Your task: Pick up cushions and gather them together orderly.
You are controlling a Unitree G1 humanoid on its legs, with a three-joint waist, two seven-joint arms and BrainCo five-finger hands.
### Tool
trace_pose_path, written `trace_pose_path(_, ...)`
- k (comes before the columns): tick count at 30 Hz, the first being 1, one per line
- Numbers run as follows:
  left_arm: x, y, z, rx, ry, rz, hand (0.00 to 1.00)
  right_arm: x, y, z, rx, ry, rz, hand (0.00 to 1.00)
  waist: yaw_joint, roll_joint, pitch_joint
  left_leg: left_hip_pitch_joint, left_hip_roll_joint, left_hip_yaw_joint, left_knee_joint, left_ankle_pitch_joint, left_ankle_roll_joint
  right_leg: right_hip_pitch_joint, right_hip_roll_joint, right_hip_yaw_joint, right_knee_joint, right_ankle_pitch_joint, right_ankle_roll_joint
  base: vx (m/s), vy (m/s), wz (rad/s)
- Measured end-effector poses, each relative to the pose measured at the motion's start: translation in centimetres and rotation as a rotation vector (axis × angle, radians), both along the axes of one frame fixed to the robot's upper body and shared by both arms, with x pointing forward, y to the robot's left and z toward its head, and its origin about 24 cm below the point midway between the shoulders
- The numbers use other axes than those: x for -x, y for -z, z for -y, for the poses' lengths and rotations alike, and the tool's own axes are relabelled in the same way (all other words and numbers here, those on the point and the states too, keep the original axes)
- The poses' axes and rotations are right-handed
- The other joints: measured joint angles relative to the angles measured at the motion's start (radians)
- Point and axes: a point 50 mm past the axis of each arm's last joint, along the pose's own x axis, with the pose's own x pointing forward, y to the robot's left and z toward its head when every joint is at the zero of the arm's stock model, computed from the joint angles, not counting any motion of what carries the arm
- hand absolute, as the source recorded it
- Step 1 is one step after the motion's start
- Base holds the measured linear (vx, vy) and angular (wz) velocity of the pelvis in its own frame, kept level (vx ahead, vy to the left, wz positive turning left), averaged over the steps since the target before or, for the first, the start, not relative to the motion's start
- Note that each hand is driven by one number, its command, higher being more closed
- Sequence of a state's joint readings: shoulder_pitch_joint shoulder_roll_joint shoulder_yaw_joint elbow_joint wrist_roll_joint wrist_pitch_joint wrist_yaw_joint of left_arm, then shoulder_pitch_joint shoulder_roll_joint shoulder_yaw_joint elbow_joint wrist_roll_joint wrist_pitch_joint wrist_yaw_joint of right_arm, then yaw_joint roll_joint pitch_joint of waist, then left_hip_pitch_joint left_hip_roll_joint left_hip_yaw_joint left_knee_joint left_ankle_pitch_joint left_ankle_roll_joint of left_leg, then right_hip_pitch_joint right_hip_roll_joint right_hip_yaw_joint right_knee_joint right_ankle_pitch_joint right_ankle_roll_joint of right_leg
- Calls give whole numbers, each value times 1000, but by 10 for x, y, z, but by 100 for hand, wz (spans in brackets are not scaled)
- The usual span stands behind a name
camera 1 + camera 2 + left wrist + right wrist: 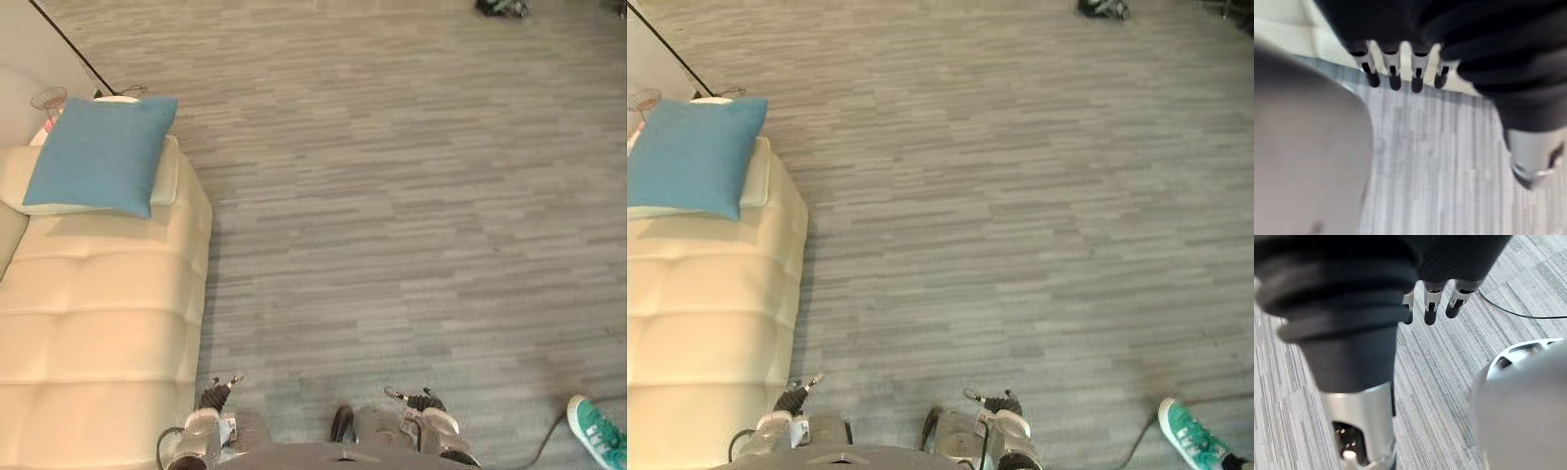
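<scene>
A blue cushion [101, 154] lies at the far end of the cream sofa [98, 323], on top of the pale cream armrest [167, 176] whose edge shows under it. My left hand [216, 399] hangs low beside the sofa's near corner. Its fingers [1395, 73] are straight and hold nothing, with grey carpet beyond them. My right hand [419, 401] hangs on the other side over the carpet, and its fingers [1430, 308] are also straight and empty. Both hands are far from the cushion.
A small round table with a wire basket [49, 98] stands just beyond the sofa's far end. A person's teal shoe [598, 431] is at the lower right. A dark object [503, 8] lies on the grey carpet [411, 196] far ahead.
</scene>
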State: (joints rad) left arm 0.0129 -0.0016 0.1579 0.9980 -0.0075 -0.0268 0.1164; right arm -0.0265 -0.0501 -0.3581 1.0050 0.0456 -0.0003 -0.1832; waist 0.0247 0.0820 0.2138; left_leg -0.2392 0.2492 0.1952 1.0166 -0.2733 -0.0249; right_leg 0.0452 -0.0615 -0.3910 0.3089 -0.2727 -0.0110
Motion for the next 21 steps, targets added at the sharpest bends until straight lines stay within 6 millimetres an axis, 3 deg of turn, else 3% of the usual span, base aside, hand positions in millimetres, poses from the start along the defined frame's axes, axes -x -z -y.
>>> trace_pose_path(1,-4,-2,0,-2,0,25,0,1,0,0,-4,8,2,0,10,-2,2,-59,-16,46,-115,-20,-1,43,-19,0,-27,5,20,452,112,-9)
trace_pose_path(2,-6,-3,0,-2,-1,35,0,1,0,-1,-5,9,2,0,13,-5,3,-76,-28,63,-182,-19,-1,60,-32,-1,-33,-1,34,476,162,-7)
trace_pose_path(3,-8,-5,0,-2,-3,50,0,2,1,-1,-8,13,0,0,17,-8,5,-99,-58,83,-348,3,-6,95,-57,0,-47,-16,64,395,156,1)
trace_pose_path(4,-8,-5,2,4,-16,55,0,4,1,-1,-6,15,-3,0,21,-7,6,-110,-86,90,-555,81,-4,135,-75,-1,-64,-43,92,510,234,0)
trace_pose_path(5,-8,-5,2,12,-36,61,0,5,2,-2,-7,13,-7,0,30,-7,6,-113,-97,95,-665,202,4,174,-85,1,-79,-63,116,436,219,-16)
trace_pose_path(6,-8,-5,1,13,-50,63,0,7,3,-6,-14,2,-16,0,51,-26,-5,-99,-110,120,-675,304,41,207,-90,23,-108,-76,117,707,265,-9)
trace_pose_path(7,-11,-7,-4,-3,-44,72,0,3,4,-17,-34,-20,-10,0,52,-55,-30,-114,-140,133,-648,249,58,219,-101,62,-155,-56,69,759,267,-5)
trace_pose_path(8,-12,-8,-6,4,-61,80,0,-2,4,-23,-50,-29,-6,0,47,-60,-30,-144,-125,128,-570,223,94,234,-85,112,-203,33,57,765,270,13)
trace_pose_path(10,-17,-12,-17,17,-121,117,0,-10,3,-35,-80,-43,11,0,79,-76,-21,-219,-97,137,-357,164,117,292,-91,196,-237,164,95,561,306,3)
trace_pose_path(11,-11,-9,-19,5,-115,90,0,3,7,-33,-80,-32,-21,0,87,-91,-71,-184,-125,115,-488,155,97,275,-108,222,-184,165,125,476,317,2)
trace_pose_path(12,-3,-6,-22,4,-114,64,0,4,8,-35,-83,-34,-25,0,83,-99,-83,-172,-147,103,-496,125,97,267,-121,232,-113,157,129,456,272,25)
trace_pose_path(13,0,-4,-25,-8,-103,44,0,7,9,-34,-83,-36,-34,0,65,-135,-105,-145,-192,108,-506,85,96,220,-168,246,22,170,150,589,267,48)
trace_pose_path(14,2,-3,-26,-24,-66,22,0,8,10,-30,-78,-33,-41,0,53,-140,-102,-96,-237,94,-536,56,101,102,-199,315,301,255,228,590,220,55)
trace_pose_path(15,3,-2,-27,-28,-55,12,0,10,10,-30,-78,-29,-43,0,45,-138,-97,-76,-251,84,-547,49,101,56,-195,337,402,265,247,487,156,57)
trace_pose_path(16,6,0,-27,-33,-46,-10,0,14,11,-29,-79,-26,-53,0,32,-134,-89,-21,-268,72,-572,48,112,-19,-193,354,600,270,259,298,62,42)
trace_pose_path(17,8,1,-27,-32,-50,-20,0,15,11,-27,-75,-22,-49,0,31,-131,-82,17,-281,64,-592,44,115,-53,-195,349,681,266,254,407,78,56)
trace_pose_path(18,12,3,-24,-23,-48,-45,0,16,9,-17,-47,-25,-51,0,23,-115,-64,141,-302,38,-664,39,122,-124,-197,302,838,224,195,404,71,41)
trace_pose_path(19,13,4,-22,-18,-49,-49,0,18,9,-15,-41,-28,-57,0,21,-109,-60,179,-305,28,-689,39,123,-149,-194,284,865,203,165,479,63,51)
trace_pose_path(20,16,5,-18,-7,-52,-57,0,20,8,-11,-31,-19,-47,0,19,-87,-55,242,-307,4,-736,38,124,-206,-184,243,886,159,122,519,-7,67)
trace_pose_path(21,19,6,-15,3,-56,-63,0,15,4,-7,-14,-15,-10,0,7,-86,-53,304,-307,-38,-779,34,116,-293,-174,196,841,101,101,601,-81,95)
